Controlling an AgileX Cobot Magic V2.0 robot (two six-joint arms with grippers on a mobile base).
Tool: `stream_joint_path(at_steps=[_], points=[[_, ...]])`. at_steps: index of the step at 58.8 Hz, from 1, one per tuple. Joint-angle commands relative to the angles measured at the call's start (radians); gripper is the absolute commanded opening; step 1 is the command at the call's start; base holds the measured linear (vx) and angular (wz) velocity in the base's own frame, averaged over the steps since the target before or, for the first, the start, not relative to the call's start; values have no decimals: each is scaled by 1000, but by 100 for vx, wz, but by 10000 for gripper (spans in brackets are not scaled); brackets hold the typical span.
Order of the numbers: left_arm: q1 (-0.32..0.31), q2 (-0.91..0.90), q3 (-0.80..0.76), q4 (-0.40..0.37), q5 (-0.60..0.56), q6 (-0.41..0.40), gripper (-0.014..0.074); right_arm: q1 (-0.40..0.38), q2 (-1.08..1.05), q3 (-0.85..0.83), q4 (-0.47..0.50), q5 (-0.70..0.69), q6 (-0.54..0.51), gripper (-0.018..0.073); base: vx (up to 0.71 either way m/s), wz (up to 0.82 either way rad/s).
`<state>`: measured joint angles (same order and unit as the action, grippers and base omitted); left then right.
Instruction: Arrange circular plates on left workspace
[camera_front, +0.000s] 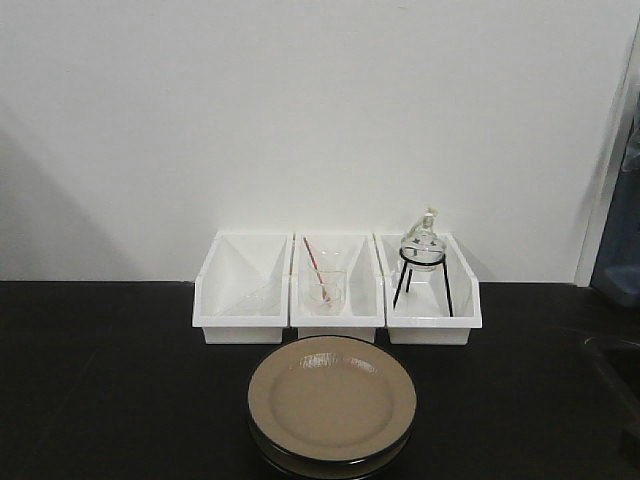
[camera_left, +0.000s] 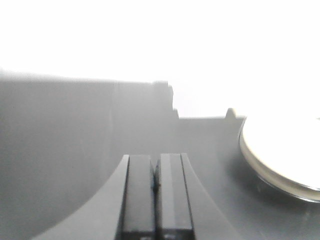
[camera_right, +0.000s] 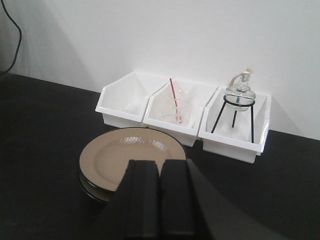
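Plates (camera_right: 131, 159) stacked just ahead of shut, empty right jaws, right of shut left jaws: glossy, stiff, breakable; best pinched at rim.

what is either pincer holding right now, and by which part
Nothing. Both the left pincer and right pincer are shut and empty; the stacked plates lie untouched.

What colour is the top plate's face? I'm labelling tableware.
Tan-beige with a dark rim, clearest in the front view.
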<state>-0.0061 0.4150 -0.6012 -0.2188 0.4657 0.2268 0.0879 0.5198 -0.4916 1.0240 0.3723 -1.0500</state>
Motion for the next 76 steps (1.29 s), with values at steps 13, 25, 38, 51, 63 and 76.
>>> stream_joint_path(at_steps=[13, 25, 38, 51, 63, 76], points=[[-2, -279, 85, -166, 0, 163, 0, -3, -16, -9, 22, -60, -1, -5, 0, 0], [-2, -322, 86, -164, 61, 163, 0, -3, -16, -9, 22, -60, -1, -5, 0, 0], [-2, -322, 86, -164, 57, 163, 0, -3, -16, -9, 22, -60, -1, -5, 0, 0], [-2, -322, 90, -158, 44, 166, 0, -3, -16, -9, 22, -60, -1, -5, 0, 0], [-2, -344, 245, -79, -122, 97, 0, -3, -16, -9, 22, -60, -1, -5, 0, 0], [-2, -450, 546, 74, -401, -74, 0, -3, -16, -9, 22, -60, -1, -5, 0, 0]])
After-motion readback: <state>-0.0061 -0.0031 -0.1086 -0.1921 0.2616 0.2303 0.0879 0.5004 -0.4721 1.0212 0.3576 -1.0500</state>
